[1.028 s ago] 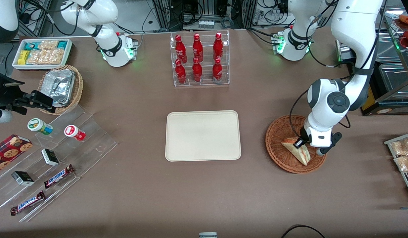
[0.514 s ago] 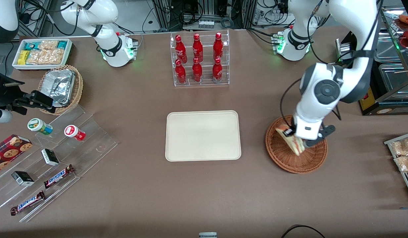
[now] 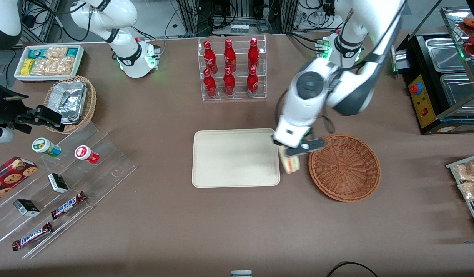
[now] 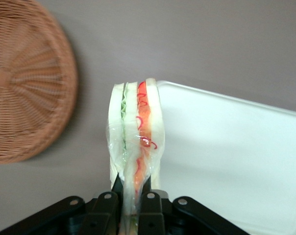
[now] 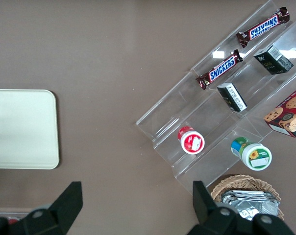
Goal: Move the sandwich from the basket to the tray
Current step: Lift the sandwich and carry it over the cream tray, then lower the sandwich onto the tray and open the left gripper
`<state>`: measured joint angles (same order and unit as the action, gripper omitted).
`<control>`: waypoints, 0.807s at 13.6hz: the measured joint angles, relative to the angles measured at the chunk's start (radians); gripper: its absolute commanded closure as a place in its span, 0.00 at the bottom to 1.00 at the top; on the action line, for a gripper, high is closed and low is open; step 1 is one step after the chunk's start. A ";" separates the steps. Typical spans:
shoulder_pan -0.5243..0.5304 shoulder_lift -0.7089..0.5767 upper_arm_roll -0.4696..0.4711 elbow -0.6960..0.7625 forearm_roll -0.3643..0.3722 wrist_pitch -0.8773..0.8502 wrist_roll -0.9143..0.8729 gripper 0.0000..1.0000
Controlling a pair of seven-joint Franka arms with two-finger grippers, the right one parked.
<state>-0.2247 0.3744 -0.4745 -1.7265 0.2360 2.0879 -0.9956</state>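
Now gripper (image 4: 132, 203) clamping sandwich (image 4: 135, 132), between basket (image 3: 344, 166), tray (image 3: 229, 173)

We see even, soft light from above on the brown table (image 3: 144, 231); shadows are faint and short, a thin dark rim under the basket (image 3: 344, 167) and the tray (image 3: 237, 157). The front view is sharp across the table, but the working arm (image 3: 310, 92) is smeared by motion. The gripper (image 3: 288, 152), hanging between tray and basket, shows slightly blurred there. In the left wrist view its black fingers (image 4: 106, 210), clamped on the sandwich (image 4: 135, 132), are underexposed and soft, while the tray looks washed out to near white. The sandwich wrapping carries small glints. In the right wrist view, white glare patches sit on the clear acrylic shelf (image 5: 219, 54).
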 measured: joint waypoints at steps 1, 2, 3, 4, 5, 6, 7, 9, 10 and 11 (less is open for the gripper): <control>-0.028 0.042 -0.029 0.027 0.057 0.000 -0.045 1.00; -0.071 0.088 -0.040 0.053 0.105 0.000 -0.090 1.00; -0.121 0.139 -0.043 0.083 0.149 0.001 -0.128 1.00; -0.163 0.190 -0.043 0.116 0.184 0.001 -0.156 1.00; -0.191 0.232 -0.043 0.145 0.204 0.001 -0.170 1.00; -0.207 0.264 -0.042 0.167 0.211 0.001 -0.173 1.00; -0.214 0.284 -0.042 0.181 0.216 0.004 -0.173 1.00; -0.218 0.305 -0.042 0.192 0.237 0.031 -0.173 1.00; -0.218 0.315 -0.042 0.193 0.250 0.050 -0.173 1.00; -0.218 0.330 -0.042 0.193 0.263 0.070 -0.173 1.00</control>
<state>-0.4430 0.7042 -0.5163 -1.5336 0.4986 2.1575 -1.1685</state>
